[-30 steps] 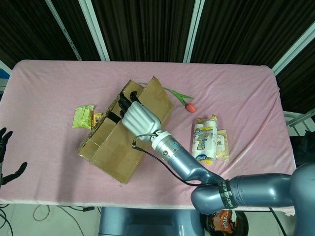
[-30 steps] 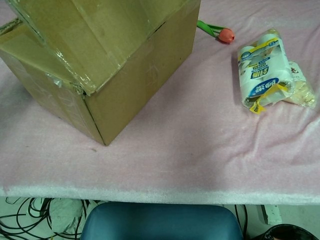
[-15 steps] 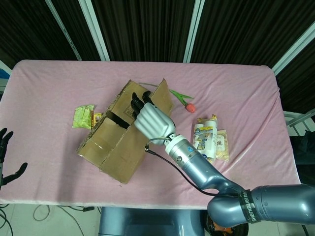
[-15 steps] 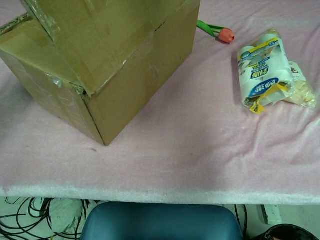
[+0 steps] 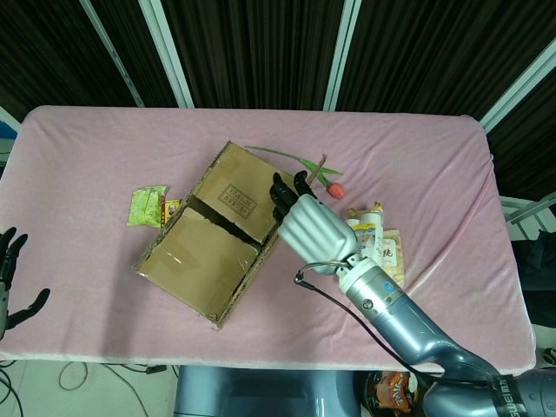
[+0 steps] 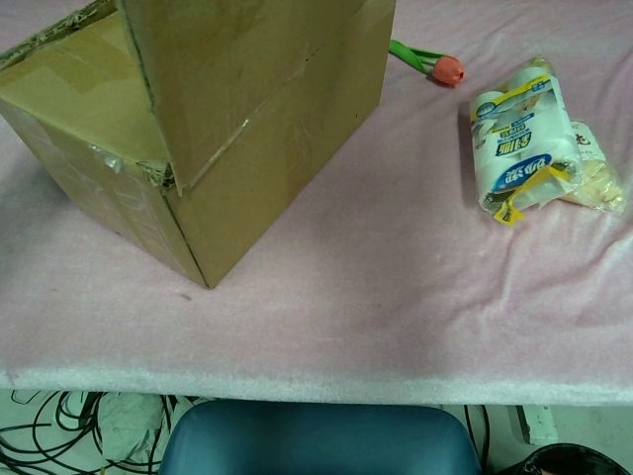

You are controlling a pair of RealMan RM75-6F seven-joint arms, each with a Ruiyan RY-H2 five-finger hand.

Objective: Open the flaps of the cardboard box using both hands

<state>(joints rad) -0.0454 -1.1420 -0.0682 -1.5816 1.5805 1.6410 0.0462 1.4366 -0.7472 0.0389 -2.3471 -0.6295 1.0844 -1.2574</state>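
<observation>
The cardboard box [image 5: 213, 230] is being seen lying at an angle left of the middle of the pink-covered table [image 5: 104, 148], closer to the near edge than to the far edge. Its two top flaps [image 5: 234, 195] are being shown in the head view lying roughly flat, with a dark gap between them; in the chest view one flap [image 6: 247, 59] is being seen standing up above the box wall. The right hand [image 5: 310, 228] is being held at the box's right side, its dark fingers [image 5: 287, 193] being shown extended and close together against the raised right-side flap; whether anything is being gripped cannot be told. The left hand [image 5: 10, 276] is being seen at the table's near left corner, inside the edge, with fingers spread and nothing in them. A green snack packet [image 5: 147, 206] is being recorded just beside the box's left side. An artificial tulip [image 5: 323, 176] is being noted behind the right hand, toward the far edge. A tissue pack [image 5: 365, 245] and a smaller packet [image 5: 393, 254] are being seen right of the hand.
</observation>
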